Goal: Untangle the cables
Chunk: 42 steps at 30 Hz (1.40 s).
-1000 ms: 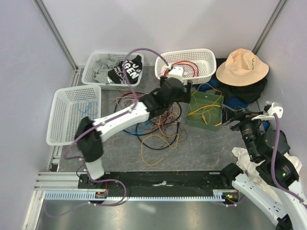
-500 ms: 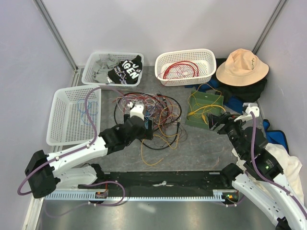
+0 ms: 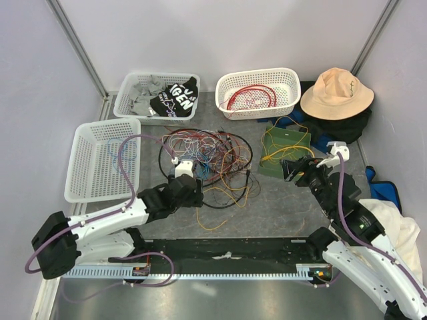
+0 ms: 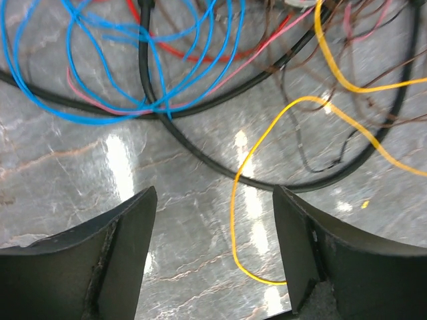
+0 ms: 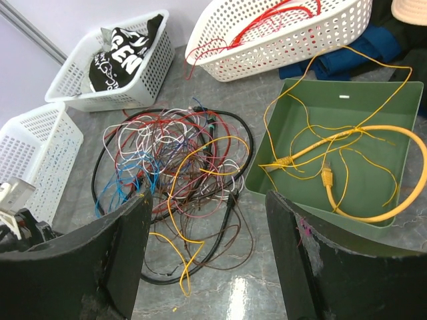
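The cables (image 3: 208, 159) lie in a loose tangled heap of black, red, yellow, blue, white and brown wires mid-table; the heap also shows in the right wrist view (image 5: 179, 155). My left gripper (image 3: 195, 179) is open and empty at the heap's near-left edge. In the left wrist view it (image 4: 213, 195) hangs low over bare table, with a yellow wire (image 4: 235, 220) curving between the fingers and blue wires (image 4: 100, 80) and a black cable (image 4: 200, 150) just beyond. My right gripper (image 3: 289, 168) is open and empty, raised by the green tray's near edge, and looks down on the heap (image 5: 207, 200).
A green tray (image 3: 269, 167) (image 5: 320, 110) holds yellow cables. A white basket (image 3: 260, 72) (image 5: 280, 40) at the back holds red cable. A basket (image 3: 107, 124) on the left holds blue wire. Another basket (image 3: 133, 100) holds cloths. A hat (image 3: 335, 93) lies on dark clothing at the right.
My left arm has drawn back from the far red-cable basket to the near-left edge of the heap and dropped low. My right gripper has moved left toward the green tray.
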### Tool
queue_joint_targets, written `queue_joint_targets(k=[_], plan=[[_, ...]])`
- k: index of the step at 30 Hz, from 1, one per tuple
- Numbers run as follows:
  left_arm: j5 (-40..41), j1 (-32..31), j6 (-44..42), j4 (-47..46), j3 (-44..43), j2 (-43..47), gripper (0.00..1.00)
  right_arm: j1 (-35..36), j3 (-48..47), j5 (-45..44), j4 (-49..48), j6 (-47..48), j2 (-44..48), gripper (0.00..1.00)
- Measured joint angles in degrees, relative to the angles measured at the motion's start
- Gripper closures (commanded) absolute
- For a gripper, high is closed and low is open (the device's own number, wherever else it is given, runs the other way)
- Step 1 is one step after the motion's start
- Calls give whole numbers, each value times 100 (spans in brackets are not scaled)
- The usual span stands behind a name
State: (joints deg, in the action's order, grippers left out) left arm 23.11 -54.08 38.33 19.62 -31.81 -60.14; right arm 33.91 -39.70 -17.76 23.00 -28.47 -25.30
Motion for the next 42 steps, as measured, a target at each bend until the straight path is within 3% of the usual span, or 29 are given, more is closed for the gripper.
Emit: queue_joint_targets(k=[6, 9, 11, 19, 23, 27, 35, 42], plan=[[-146, 0, 81, -315, 232, -411, 47, 0, 59, 42, -48, -46, -105, 24], [-254, 0, 131, -487, 245, -525, 73, 0, 70, 46, -70, -48, -101, 24], [-278, 0, 133, -603, 245, -538, 98, 0, 72, 46, -74, -50, -98, 24], [-140, 0, -61, -188, -103, 26, 98, 0, 83, 55, -111, -52, -74, 24], [118, 0, -420, 219, -1034, 984, 98, 0, 83, 122, -146, -70, -24, 24], [286, 0, -846, 420, -2612, 1375, 98, 0, 94, 267, -280, -96, 11, 23], [197, 0, -1792, 778, -5923, 348, 98, 0, 175, 1248, -1235, -179, -142, 20], [-214, 0, -2166, 1248, -6988, -673, 98, 0, 105, 2120, -2376, -140, -800, 18]])
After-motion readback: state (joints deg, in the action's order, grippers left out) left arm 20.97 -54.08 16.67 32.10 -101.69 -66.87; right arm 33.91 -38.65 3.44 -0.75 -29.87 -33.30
